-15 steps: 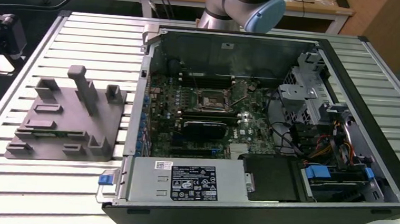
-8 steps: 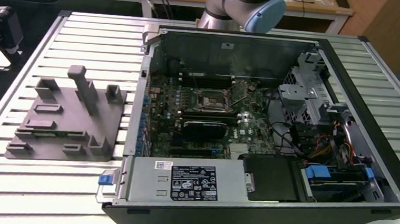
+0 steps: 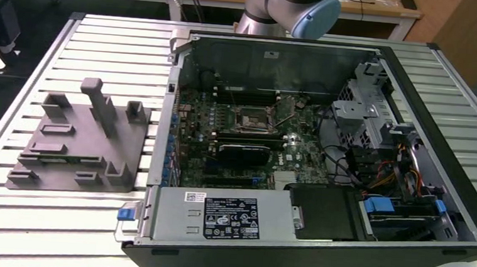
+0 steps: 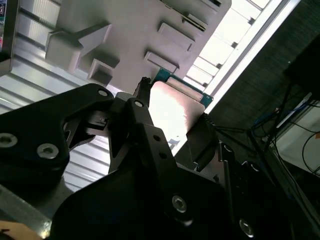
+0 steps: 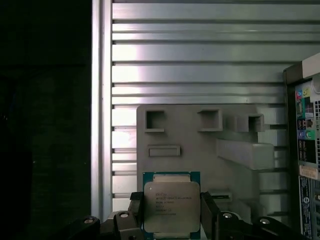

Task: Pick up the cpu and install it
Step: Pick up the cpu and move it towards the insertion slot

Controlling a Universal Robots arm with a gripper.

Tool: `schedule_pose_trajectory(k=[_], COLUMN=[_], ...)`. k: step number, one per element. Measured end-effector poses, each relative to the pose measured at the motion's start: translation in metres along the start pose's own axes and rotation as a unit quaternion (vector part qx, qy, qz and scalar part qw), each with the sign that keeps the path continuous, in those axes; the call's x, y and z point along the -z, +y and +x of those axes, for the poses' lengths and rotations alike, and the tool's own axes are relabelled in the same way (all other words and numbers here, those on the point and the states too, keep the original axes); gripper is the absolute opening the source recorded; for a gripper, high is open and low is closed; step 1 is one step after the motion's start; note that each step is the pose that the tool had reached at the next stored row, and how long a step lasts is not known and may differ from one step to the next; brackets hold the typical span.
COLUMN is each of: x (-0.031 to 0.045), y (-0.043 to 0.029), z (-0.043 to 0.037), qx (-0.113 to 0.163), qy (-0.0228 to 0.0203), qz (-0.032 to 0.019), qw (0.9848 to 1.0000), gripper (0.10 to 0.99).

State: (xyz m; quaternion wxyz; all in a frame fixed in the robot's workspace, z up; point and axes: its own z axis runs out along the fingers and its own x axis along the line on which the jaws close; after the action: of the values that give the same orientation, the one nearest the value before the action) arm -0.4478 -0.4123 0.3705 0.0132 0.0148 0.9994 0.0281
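In the first wrist view the cpu, a flat square chip with a pale silver top and a green edge, sits between two black fingers, held above the grey fixture. My gripper is shut on it. The second wrist view gives the same grip from the side: the cpu is clamped in the gripper, with the grey fixture beyond it. In the exterior view the black-framed socket lies on the motherboard inside the open computer case, and the grey fixture lies to the exterior view's left of the case.
The arm rises behind the case at the far edge of the slatted metal table. A power supply, drive cages and cables crowd the case. The case's rear port panel stands beside the fixture.
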Motion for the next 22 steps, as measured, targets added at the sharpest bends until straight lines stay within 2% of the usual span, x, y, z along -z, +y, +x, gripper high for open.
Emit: schedule_pose_trajectory(k=[13, 16, 19, 22], x=[0.0290, 0.0327, 0.0327, 0.0328], y=[0.0017, 0.0018, 0.0019, 0.0020], z=[-0.0007, -0.0008, -0.0008, -0.0044], qx=[0.000, 0.000, 0.000, 0.000], qy=[-0.0002, -0.0002, -0.0003, -0.0001], qz=[0.0000, 0.0000, -0.0001, 0.0000], qw=[1.0000, 1.0000, 1.0000, 1.0000], gripper=[0.541, 0.541, 0.541, 0.541])
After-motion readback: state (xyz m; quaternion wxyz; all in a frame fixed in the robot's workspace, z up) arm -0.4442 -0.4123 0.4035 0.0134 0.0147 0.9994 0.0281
